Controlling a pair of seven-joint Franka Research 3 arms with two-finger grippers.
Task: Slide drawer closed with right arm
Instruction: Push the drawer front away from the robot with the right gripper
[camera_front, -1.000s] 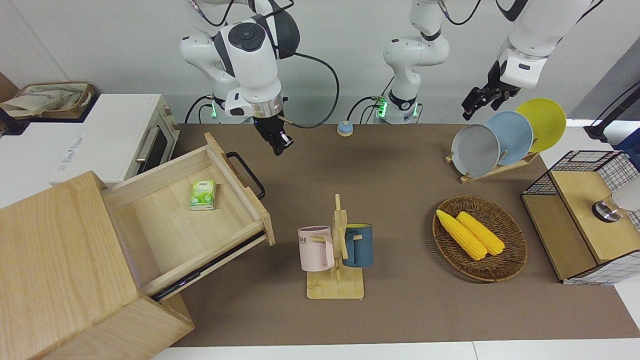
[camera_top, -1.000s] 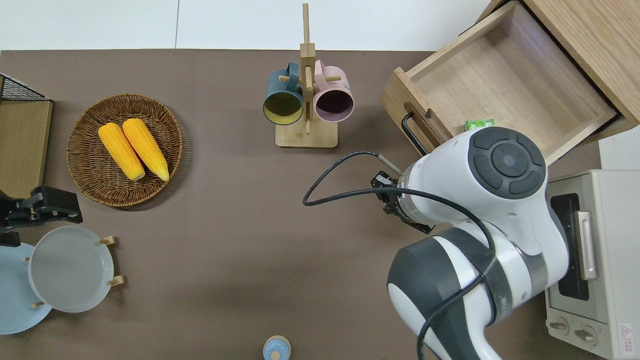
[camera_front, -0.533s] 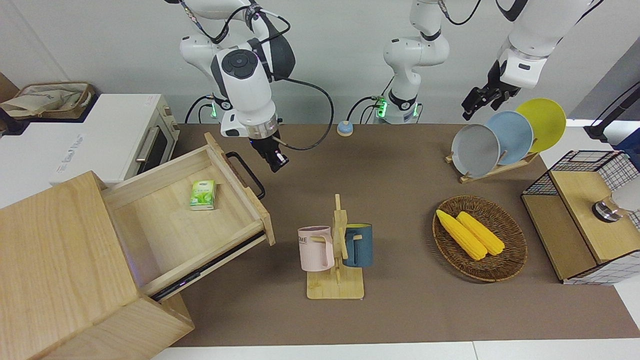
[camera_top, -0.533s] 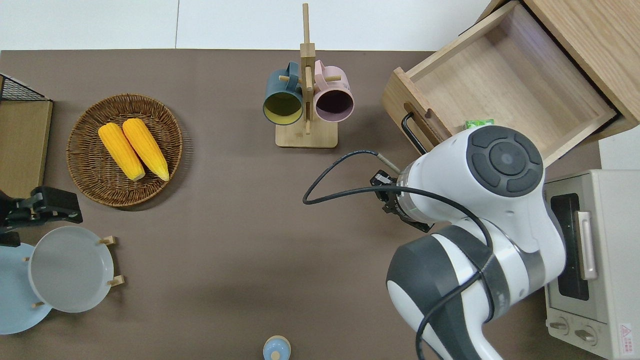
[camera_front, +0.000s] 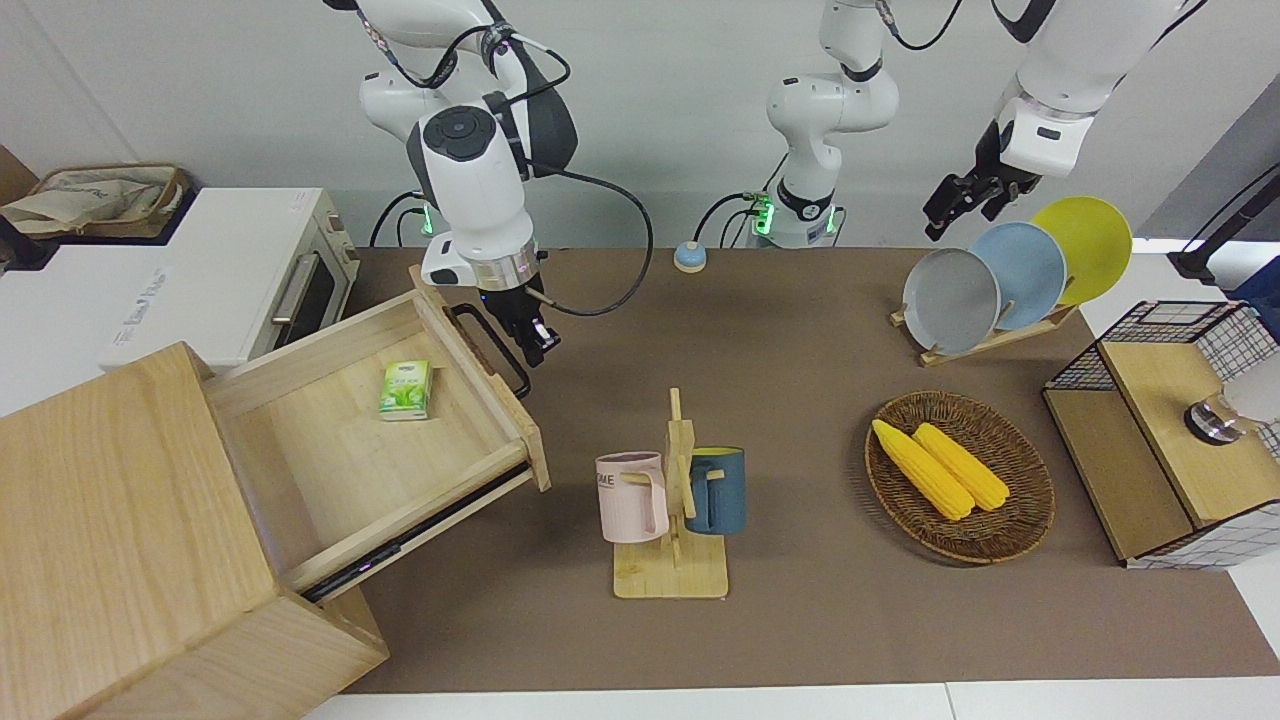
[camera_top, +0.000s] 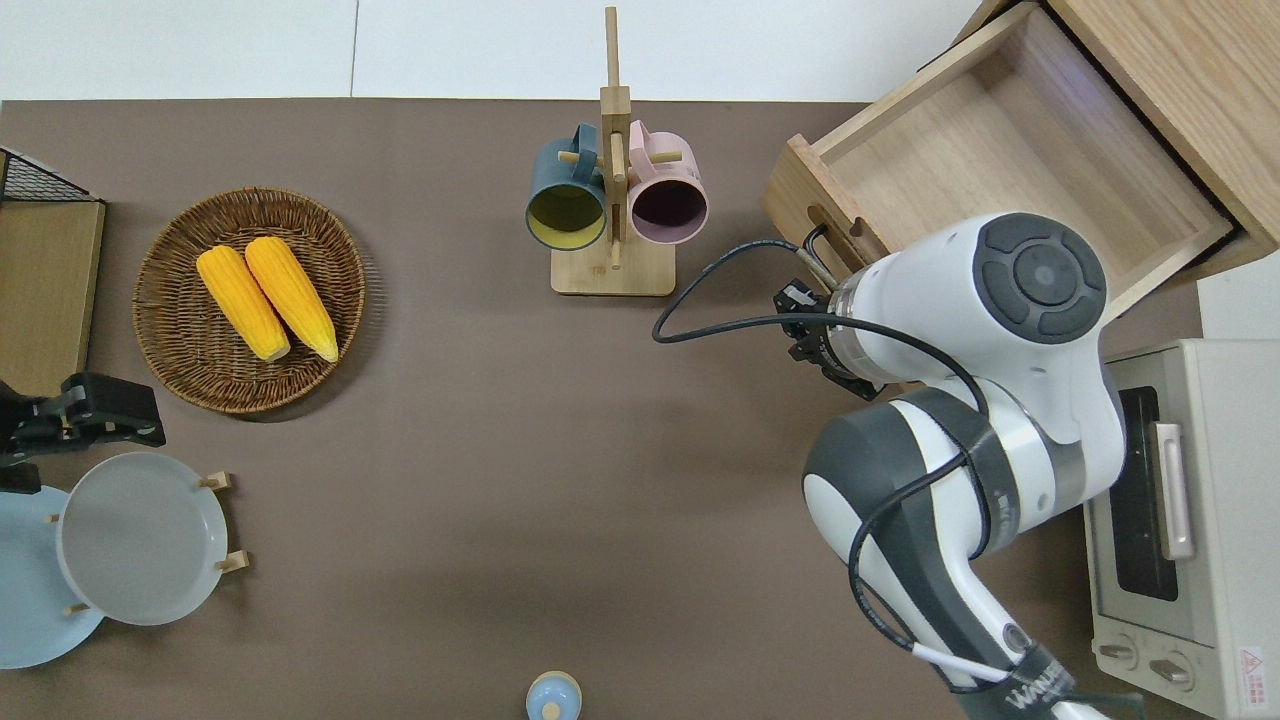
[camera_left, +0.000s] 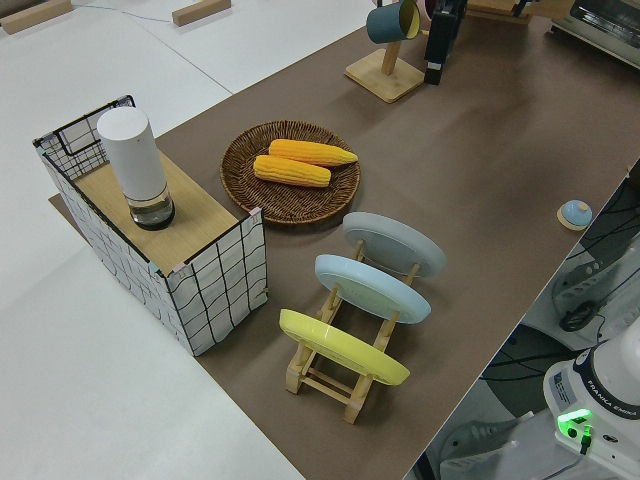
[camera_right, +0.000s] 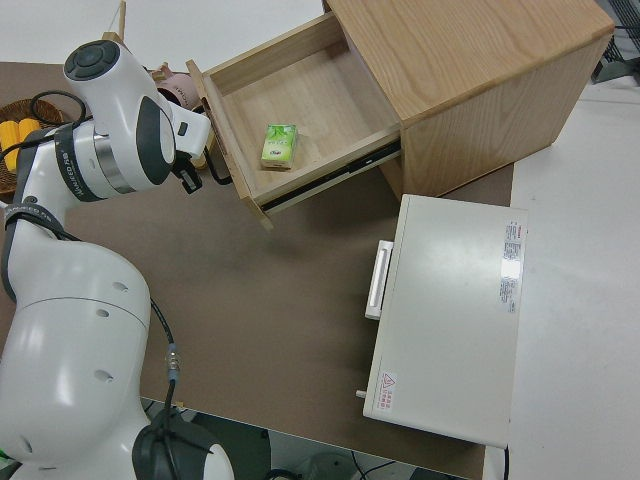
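The right arm's black pincer (camera_front: 530, 345), empty, opening unclear, hangs just beside the black bar handle (camera_front: 492, 348) of the open pale-wood drawer (camera_front: 380, 440).

Drawer (camera_top: 1010, 150) open — right arm (camera_top: 960, 330) beside.

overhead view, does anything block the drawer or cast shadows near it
In the overhead view the right arm covers the drawer corner nearest the robots and most of its black handle; soft shadow lies on the brown mat beside the arm. In the front view the drawer shows unblocked, a green packet inside.
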